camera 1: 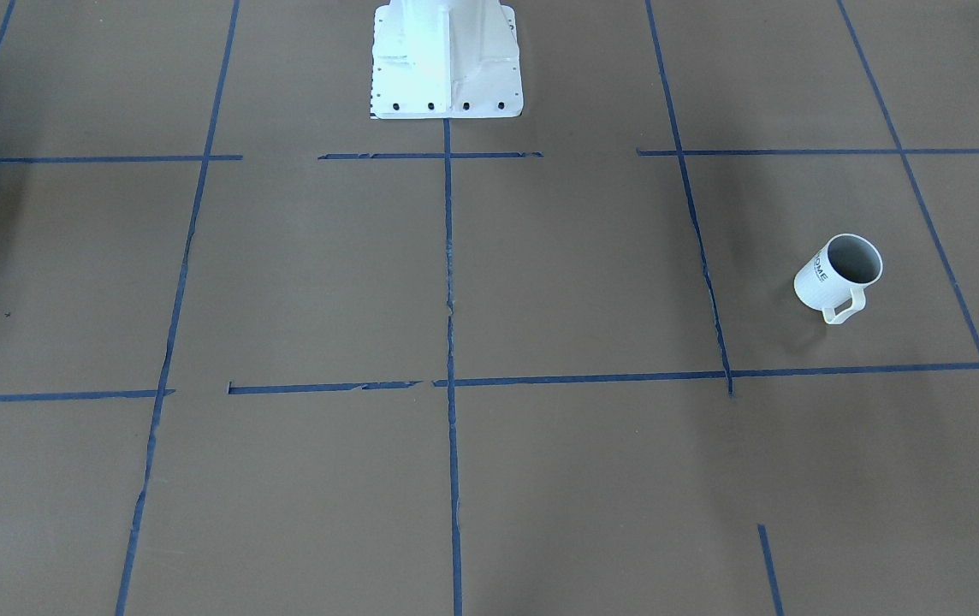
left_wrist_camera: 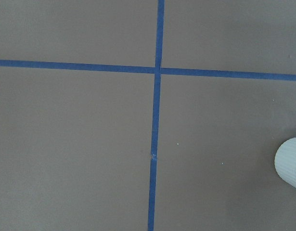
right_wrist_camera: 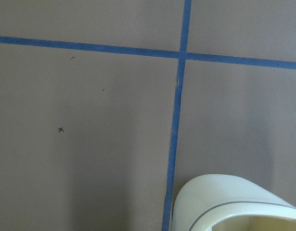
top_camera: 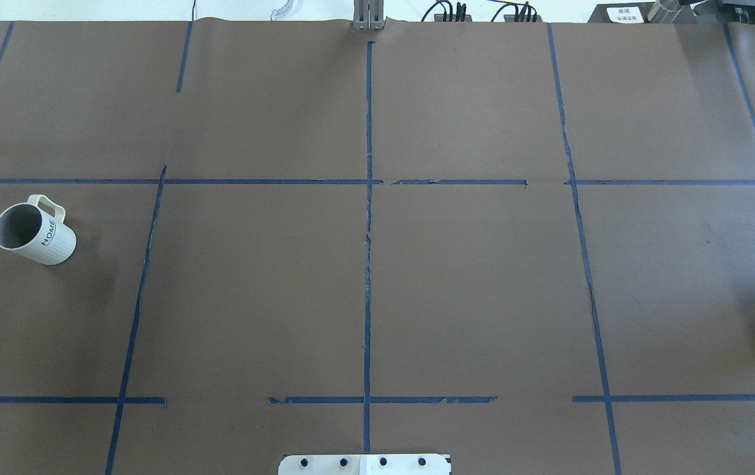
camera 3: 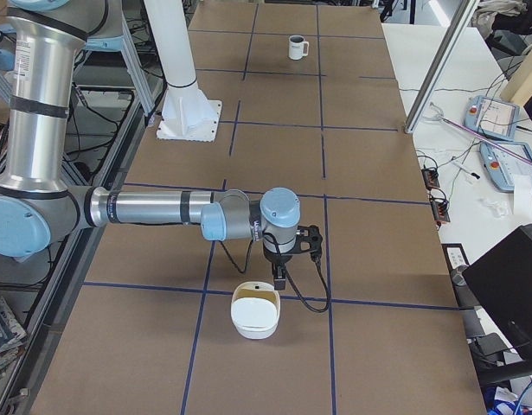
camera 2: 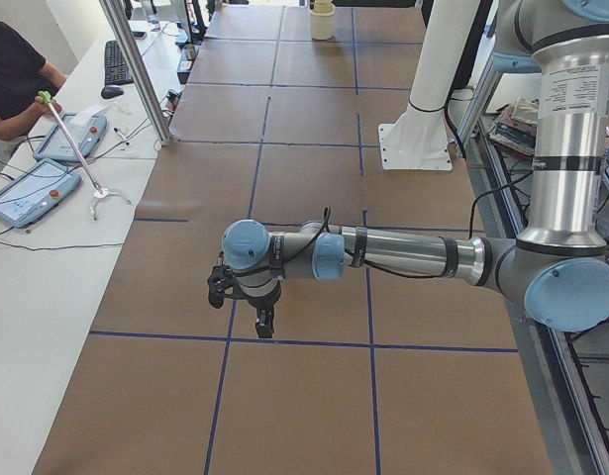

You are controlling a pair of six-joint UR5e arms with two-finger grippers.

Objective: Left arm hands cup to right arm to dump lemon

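Bowl (camera 3: 255,316) is sitting at the bench's (top_camera: 483,297) right end, right end effector (camera 3: 281,281) hovering right by it, probably ready for the dump. Cup (camera 1: 838,275) is standing free toward the left end, left end effector (camera 2: 263,325) hanging nearby. Can't tell if either's spread; lemon isn't showing.

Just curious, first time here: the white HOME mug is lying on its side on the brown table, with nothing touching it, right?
Not quite. The mug stands upright, mouth up, on the brown table, with nothing touching it. The exterior right view shows this most plainly.
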